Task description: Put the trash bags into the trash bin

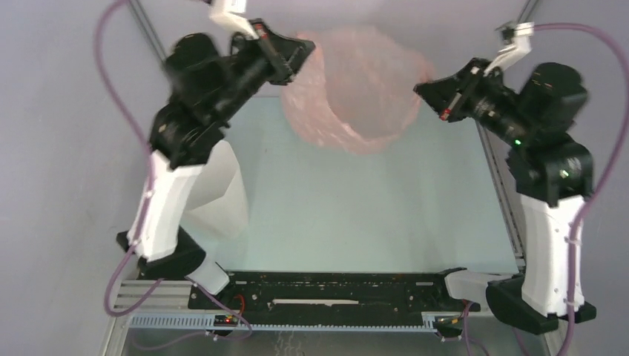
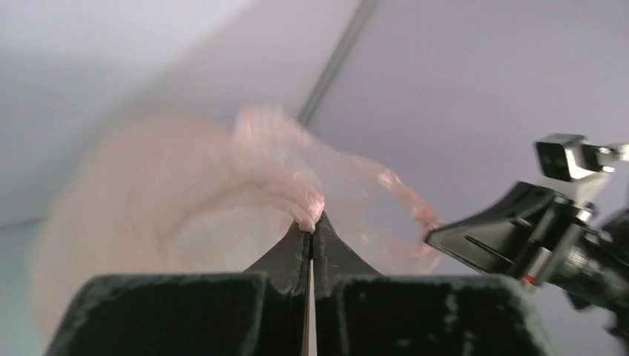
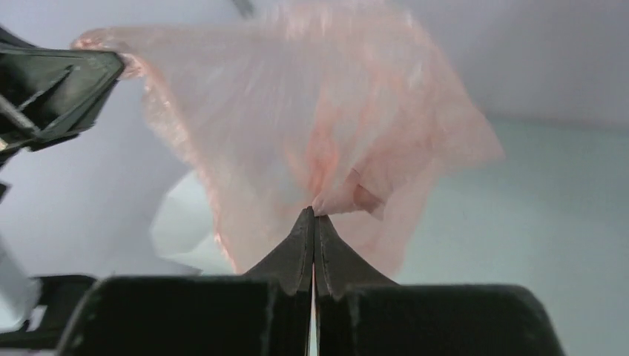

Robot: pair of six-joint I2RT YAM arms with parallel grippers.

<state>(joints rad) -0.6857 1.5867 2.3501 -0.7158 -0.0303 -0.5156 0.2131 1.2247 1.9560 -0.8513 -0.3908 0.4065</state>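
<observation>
Pink, filmy trash bag hangs stretched above the far counter. The white trash bin stands leftward and nearer, beneath the left arm. The left gripper and right gripper each pinch the bag's rim.

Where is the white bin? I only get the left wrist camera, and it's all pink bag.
Observer: The trash bin sits on the table's left side, partly hidden under the left arm.
Operator: Is the bag over it?
Observer: No. From the top view, the trash bag hangs in the air to the bin's right.
Operator: Is it pinched on the right too?
Observer: Yes, the right wrist view shows the right end effector shut on a fold.
</observation>
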